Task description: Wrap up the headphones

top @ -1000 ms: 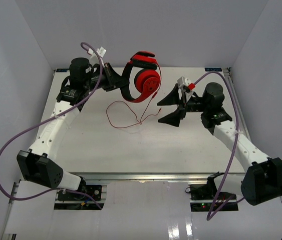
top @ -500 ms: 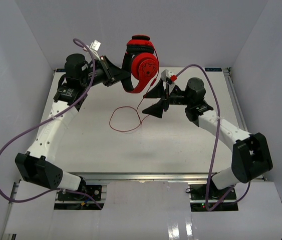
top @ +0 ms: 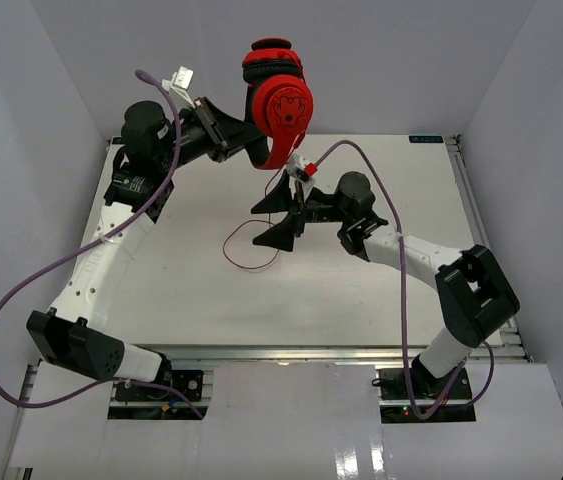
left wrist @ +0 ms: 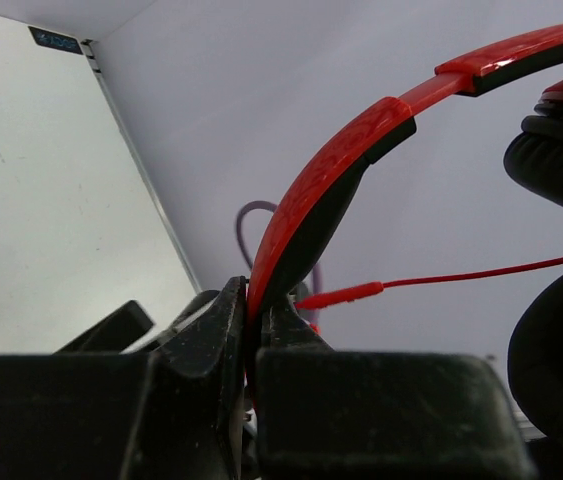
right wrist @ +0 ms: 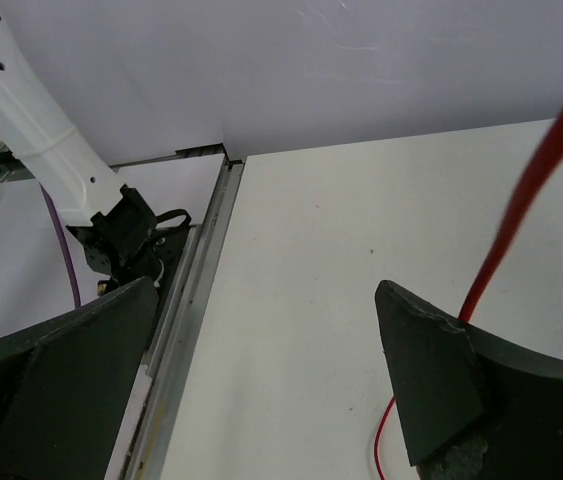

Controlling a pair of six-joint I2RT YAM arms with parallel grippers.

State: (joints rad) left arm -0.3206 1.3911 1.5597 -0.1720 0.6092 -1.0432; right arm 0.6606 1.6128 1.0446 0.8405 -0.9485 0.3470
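Note:
The red headphones (top: 277,103) hang in the air above the far middle of the table, ear cups together. My left gripper (top: 244,143) is shut on their black-and-red headband (left wrist: 341,170); its jaws (left wrist: 249,300) pinch the band's lower end. The thin red cable (top: 283,190) drops from the cups to a loop on the table (top: 251,258). My right gripper (top: 267,222) is open and empty just below the headphones. In the right wrist view the gripper (right wrist: 261,370) is spread wide, and the cable (right wrist: 531,190) runs down past its right finger (right wrist: 441,390) and shows again between the jaws.
The white table (top: 181,290) has a metal rail (right wrist: 186,290) along its front edge, with the left arm's base (right wrist: 126,235) beyond it. Thick purple robot cables (top: 21,290) hang beside both arms. Grey walls enclose the table on three sides.
My left gripper has lifted the headphones higher and a little left. My right arm has swung left to the table's middle, under the headphones, still open. The cable loop on the table has shrunk.

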